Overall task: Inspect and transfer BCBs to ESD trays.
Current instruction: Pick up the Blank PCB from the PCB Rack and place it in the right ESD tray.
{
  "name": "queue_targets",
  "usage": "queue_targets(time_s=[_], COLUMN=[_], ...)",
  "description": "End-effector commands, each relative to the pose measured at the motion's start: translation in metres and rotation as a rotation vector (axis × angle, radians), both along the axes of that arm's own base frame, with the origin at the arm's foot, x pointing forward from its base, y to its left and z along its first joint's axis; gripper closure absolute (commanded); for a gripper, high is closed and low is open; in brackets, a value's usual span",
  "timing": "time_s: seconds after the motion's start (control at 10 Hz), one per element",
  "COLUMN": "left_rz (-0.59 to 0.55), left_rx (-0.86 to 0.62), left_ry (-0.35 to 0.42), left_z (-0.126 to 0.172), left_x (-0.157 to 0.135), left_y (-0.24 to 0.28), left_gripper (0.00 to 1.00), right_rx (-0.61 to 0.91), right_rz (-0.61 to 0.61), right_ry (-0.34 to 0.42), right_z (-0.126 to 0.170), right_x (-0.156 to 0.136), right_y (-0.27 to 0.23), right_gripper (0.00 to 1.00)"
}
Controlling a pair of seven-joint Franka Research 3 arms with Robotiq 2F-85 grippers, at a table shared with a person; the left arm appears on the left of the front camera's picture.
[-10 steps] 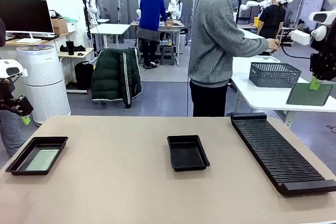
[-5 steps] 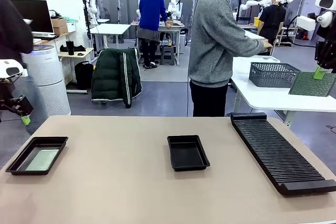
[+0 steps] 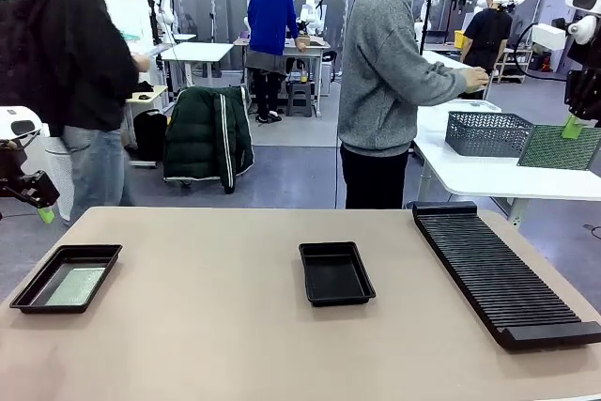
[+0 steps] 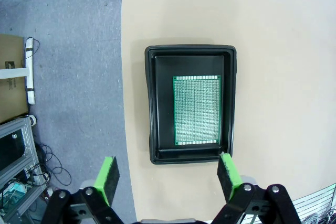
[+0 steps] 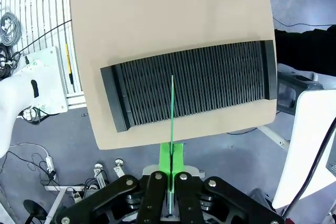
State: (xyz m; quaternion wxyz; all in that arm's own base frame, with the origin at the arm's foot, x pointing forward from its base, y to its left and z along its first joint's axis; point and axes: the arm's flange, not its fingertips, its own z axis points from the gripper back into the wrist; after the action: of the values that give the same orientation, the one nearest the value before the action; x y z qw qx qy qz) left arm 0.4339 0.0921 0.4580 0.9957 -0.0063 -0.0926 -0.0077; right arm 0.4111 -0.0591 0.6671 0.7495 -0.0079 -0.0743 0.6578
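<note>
High at the far right, my right gripper [image 3: 572, 128] is shut on the top edge of a green BCB [image 3: 561, 148] that hangs upright in the air. In the right wrist view this BCB [image 5: 171, 121] shows edge-on between the shut fingers of the right gripper [image 5: 171, 162], well above the rack. One black ESD tray [image 3: 26, 286] at the table's left holds a flat BCB [image 3: 77, 285]. A second ESD tray [image 3: 362, 296] stands empty at mid-table. My left gripper [image 3: 41, 209] hovers open off the table's left edge, high over the left ESD tray [image 4: 152, 103] and its BCB [image 4: 197, 109].
A long black slotted rack [image 3: 498, 274] lies along the table's right side, with its slots bare. A person in a grey sweater [image 3: 390, 72] stands at the far edge, turned toward a white table with a grey mesh basket [image 3: 491, 133]. Another person in black walks behind the left side.
My right gripper has lifted the BCB slightly up and to the right. A person in black has walked into the left background. The left arm has stayed put.
</note>
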Motion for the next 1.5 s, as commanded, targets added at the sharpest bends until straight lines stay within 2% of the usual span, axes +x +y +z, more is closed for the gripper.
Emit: queue_targets(time_s=[0.0, 0.6, 0.7, 0.8, 0.9, 1.0, 1.4], left_rz=[0.003, 0.003, 0.003, 0.003, 0.003, 0.003, 0.003], left_rx=[0.003, 0.003, 0.003, 0.003, 0.003, 0.003, 0.003], left_ry=[-0.013, -0.013, -0.013, -0.013, -0.013, -0.013, -0.013], left_z=[-0.003, -0.003, -0.003, -0.003, -0.003, -0.003, -0.003], left_x=[-0.001, -0.001, -0.001, -0.001, -0.001, -0.001, -0.001], left_y=[0.001, 0.001, 0.001, 0.001, 0.001, 0.001, 0.001], left_gripper=[0.00, 0.00, 0.00, 0.00, 0.00, 0.00, 0.00], right_rx=[0.000, 0.000, 0.071, 0.110, 0.134, 0.177, 0.369], right_rz=[0.004, 0.000, -0.088, -0.132, -0.190, -0.253, -0.662], right_ry=[-0.002, 0.000, 0.008, -0.021, -0.010, 0.019, 0.183], right_z=[-0.002, 0.000, 0.002, 0.002, -0.001, -0.005, -0.031], right_x=[0.000, 0.000, 0.000, -0.005, -0.006, -0.007, -0.002], right_y=[0.000, 0.000, 0.007, 0.017, 0.027, 0.040, 0.109], right_gripper=[0.98, 0.98, 0.98, 0.98, 0.98, 0.98, 0.98])
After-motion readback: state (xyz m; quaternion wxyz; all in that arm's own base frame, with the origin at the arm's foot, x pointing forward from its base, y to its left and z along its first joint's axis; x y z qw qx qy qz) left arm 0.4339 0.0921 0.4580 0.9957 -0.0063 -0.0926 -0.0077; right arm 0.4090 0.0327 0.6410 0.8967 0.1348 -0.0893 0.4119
